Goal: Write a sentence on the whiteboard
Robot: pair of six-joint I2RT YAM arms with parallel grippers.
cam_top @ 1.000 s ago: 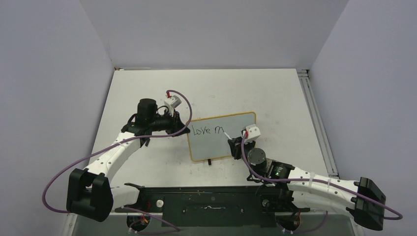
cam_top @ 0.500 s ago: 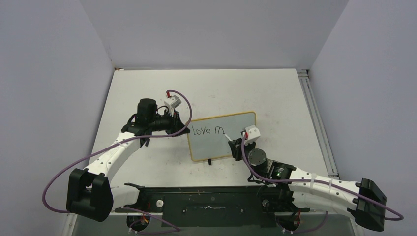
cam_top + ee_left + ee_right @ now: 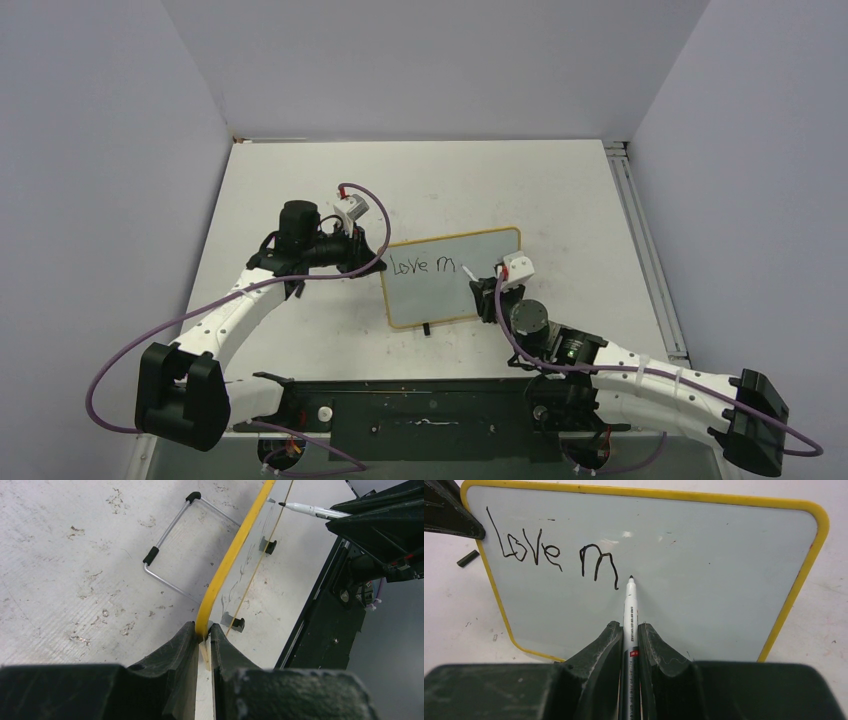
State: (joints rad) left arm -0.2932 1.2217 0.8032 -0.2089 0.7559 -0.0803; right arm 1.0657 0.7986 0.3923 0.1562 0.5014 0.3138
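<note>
Your whiteboard [image 3: 440, 300] sits mid-worktop [image 3: 450, 180], long side running left to right, face tilted toward the right arm. The sentence [image 3: 551, 555] on it reads just "Love m". The marker [image 3: 630, 605] points straight at the board, tip just right of the m's tail; can't tell if it's touching. Your left hand [image 3: 202, 630] is pinched on the yellow frame on the left edge, just below the top left corner. Your right hand [image 3: 630, 630] is squeezed tight on the marker and hides part of the bottom edge.
</note>
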